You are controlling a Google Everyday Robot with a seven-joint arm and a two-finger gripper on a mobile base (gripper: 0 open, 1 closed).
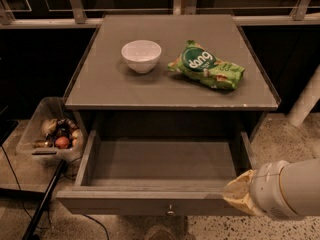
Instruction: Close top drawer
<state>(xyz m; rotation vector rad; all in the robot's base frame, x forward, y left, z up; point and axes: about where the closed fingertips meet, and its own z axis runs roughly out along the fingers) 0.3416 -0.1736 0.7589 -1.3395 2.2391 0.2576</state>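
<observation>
The top drawer of the grey cabinet stands pulled well out and is empty inside. Its flat front panel faces me at the bottom, with a small round metal knob at its centre. My gripper comes in from the lower right on a white arm. Its beige tip is at the right end of the drawer's front panel, over the front right corner.
A white bowl and a green snack bag lie on the cabinet top. A clear bin with assorted items stands on the floor to the left. A black pole leans by the drawer's left front corner.
</observation>
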